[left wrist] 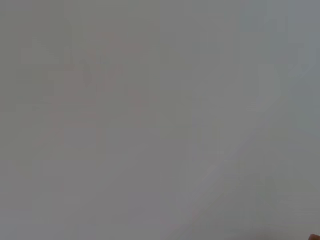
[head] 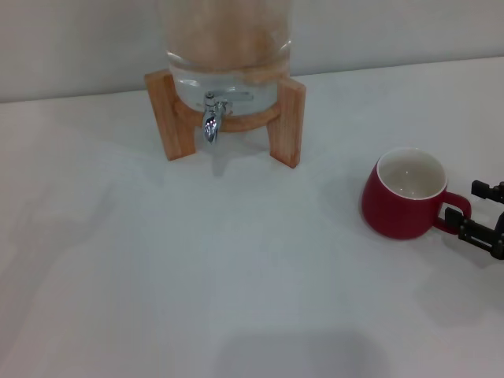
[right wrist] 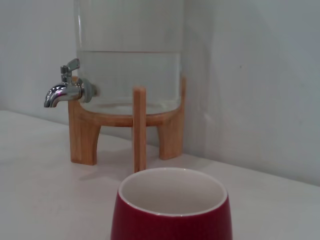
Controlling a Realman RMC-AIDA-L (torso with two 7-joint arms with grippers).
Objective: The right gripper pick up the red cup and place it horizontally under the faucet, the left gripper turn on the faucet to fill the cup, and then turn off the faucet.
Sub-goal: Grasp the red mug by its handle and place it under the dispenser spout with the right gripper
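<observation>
The white worktop (head: 197,276) is a smooth matt expanse. At its far edge stands the clear glass dispenser (head: 227,47), round and partly filled, in a blocky wooden stand (head: 290,122). The red cup (head: 404,194), a squat glossy ceramic mug with a cream inside and a loop handle, sits upright well to the right of the stand, not yet lifted. The right end effector (head: 465,216), black and jointed, is at the handle with its fingers spread either side, not visibly clamped. The faucet (head: 211,120), small shiny chrome with a thin lever, looks untouched. The left end effector is out of sight. I judge the task barely begun: grasp, placing, filling and shutting off all remain
</observation>
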